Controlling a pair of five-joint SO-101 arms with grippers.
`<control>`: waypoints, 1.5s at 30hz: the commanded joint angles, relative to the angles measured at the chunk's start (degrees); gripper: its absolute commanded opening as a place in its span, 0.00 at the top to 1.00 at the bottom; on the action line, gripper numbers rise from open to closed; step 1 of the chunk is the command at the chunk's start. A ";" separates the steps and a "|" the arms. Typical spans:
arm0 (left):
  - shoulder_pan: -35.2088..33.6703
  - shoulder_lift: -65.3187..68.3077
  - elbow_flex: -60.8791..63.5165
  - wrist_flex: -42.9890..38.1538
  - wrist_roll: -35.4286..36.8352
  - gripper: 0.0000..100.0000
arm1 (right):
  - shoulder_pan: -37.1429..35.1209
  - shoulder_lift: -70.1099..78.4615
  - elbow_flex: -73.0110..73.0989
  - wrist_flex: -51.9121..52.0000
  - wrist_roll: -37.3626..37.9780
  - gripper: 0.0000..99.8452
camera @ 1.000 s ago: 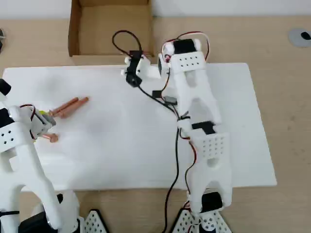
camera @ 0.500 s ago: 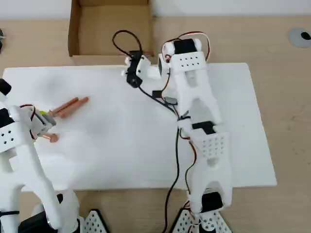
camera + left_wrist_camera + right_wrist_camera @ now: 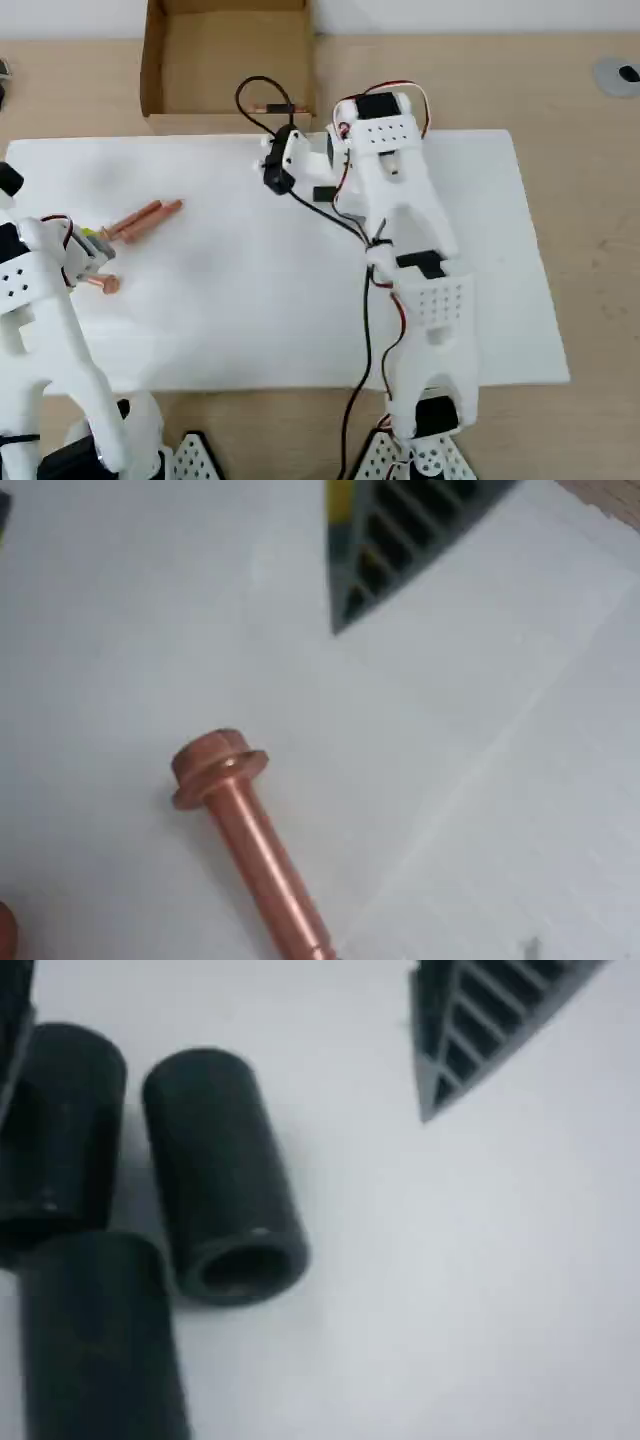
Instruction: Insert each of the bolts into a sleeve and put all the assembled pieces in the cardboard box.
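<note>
left gripper low by the white sheet's left edge, grip state: can't tell. one bolt just beside it, two more bolts slightly farther. right gripper near the sheet's far edge, fingers apart, empty; three black sleeves lying below it. cardboard box beyond, on the table, copper piece inside.

Bright even light, soft faint shadows

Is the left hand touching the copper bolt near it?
Apart. Left wrist view shows bare white sheet between the left hand and the bolt.
</note>
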 commanded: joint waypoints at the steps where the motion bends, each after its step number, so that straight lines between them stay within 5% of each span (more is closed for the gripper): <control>1: 0.62 -0.13 -0.26 -0.70 -0.26 0.75 | 0.57 -0.13 0.66 -0.62 0.62 0.69; 33: 0.62 -0.13 -0.26 -0.70 -0.26 0.75 | 0.48 3.47 -1.01 -1.05 1.32 0.63; 45: 0.62 -0.13 -0.26 -0.53 -0.26 0.75 | 0.57 3.30 -7.69 1.93 -0.53 0.94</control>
